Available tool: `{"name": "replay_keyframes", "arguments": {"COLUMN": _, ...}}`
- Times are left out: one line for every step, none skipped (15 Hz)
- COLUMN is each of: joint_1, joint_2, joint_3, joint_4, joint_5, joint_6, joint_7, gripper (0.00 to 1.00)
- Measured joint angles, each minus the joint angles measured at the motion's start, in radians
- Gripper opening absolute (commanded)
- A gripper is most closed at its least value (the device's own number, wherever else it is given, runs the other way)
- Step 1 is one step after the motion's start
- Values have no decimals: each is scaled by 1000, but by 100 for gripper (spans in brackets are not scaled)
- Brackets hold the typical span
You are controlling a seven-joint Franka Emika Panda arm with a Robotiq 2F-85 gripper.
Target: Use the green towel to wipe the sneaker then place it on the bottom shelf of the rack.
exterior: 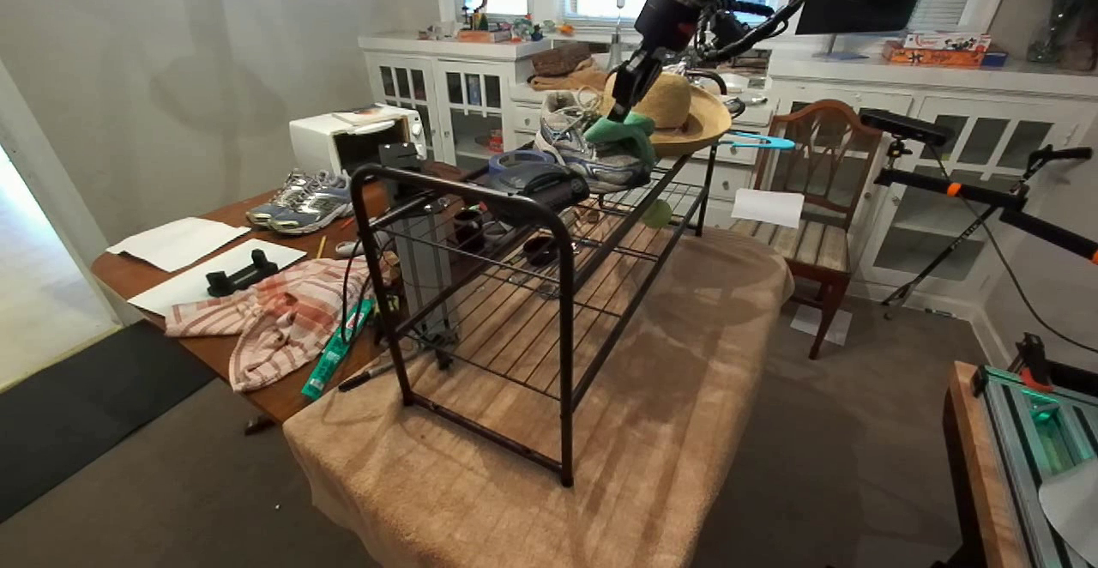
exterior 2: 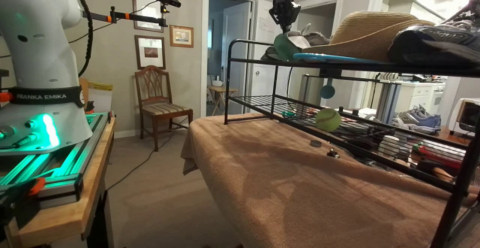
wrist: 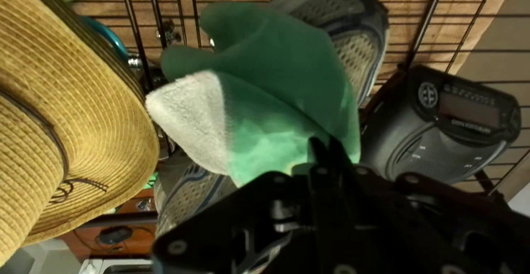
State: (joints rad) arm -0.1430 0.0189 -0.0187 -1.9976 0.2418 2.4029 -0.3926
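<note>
My gripper (exterior: 619, 113) is above the top of the black rack (exterior: 566, 362), with its fingers closed on the green towel (exterior: 624, 130). In the wrist view the towel (wrist: 281, 67) hangs from the fingertips (wrist: 325, 147), with a white fuzzy underside folded out. It drapes over a grey and blue sneaker (exterior: 600, 165), whose toe (wrist: 352, 46) shows past the towel. Another similar sneaker (exterior: 562, 122) lies beside it and is partly hidden in the wrist view (wrist: 194, 189). The towel also shows in an exterior view (exterior 2: 283, 47). The rack's lower wire shelf (exterior: 515, 311) is below.
A straw hat (exterior: 665, 105) lies close beside the towel. A black electronic device (wrist: 445, 121), a blue ring (exterior: 521, 160) and a dark shoe (exterior 2: 431, 45) are also on top. A tennis ball (exterior 2: 328, 120) is at the lower shelf. More sneakers (exterior: 304, 202) stand on the wooden table.
</note>
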Motion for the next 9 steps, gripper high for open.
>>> {"name": "replay_keyframes", "arguments": {"joint_1": 0, "joint_2": 0, "joint_3": -6, "joint_4": 0, "joint_5": 0, "joint_6": -21, "joint_7": -5, "gripper": 1}}
{"name": "replay_keyframes", "arguments": {"joint_1": 0, "joint_2": 2, "joint_3": -11, "joint_4": -1, "joint_5": 0, "joint_6": -38, "joint_7": -7, "gripper": 1}}
{"name": "replay_keyframes", "arguments": {"joint_1": 0, "joint_2": 6, "joint_3": -14, "joint_4": -1, "joint_5": -1, "joint_6": -49, "joint_7": -8, "gripper": 1}}
{"name": "replay_keyframes", "arguments": {"joint_1": 0, "joint_2": 11, "joint_3": -16, "joint_4": -1, "joint_5": -4, "joint_6": -54, "joint_7": -8, "gripper": 1}}
{"name": "replay_keyframes", "arguments": {"joint_1": 2, "joint_2": 17, "joint_3": -16, "joint_4": -1, "joint_5": -9, "joint_6": -55, "joint_7": -8, "gripper": 1}}
{"name": "replay_keyframes", "arguments": {"joint_1": 5, "joint_2": 23, "joint_3": -16, "joint_4": -1, "joint_5": -12, "joint_6": -62, "joint_7": -9, "gripper": 1}}
{"name": "replay_keyframes", "arguments": {"joint_1": 9, "joint_2": 28, "joint_3": -16, "joint_4": -1, "joint_5": -13, "joint_6": -75, "joint_7": -9, "gripper": 1}}
{"name": "replay_keyframes", "arguments": {"joint_1": 14, "joint_2": 31, "joint_3": -15, "joint_4": 0, "joint_5": -12, "joint_6": -93, "joint_7": -12, "gripper": 1}}
{"name": "replay_keyframes", "arguments": {"joint_1": 18, "joint_2": 32, "joint_3": -14, "joint_4": 3, "joint_5": -9, "joint_6": -116, "joint_7": -21, "gripper": 1}}
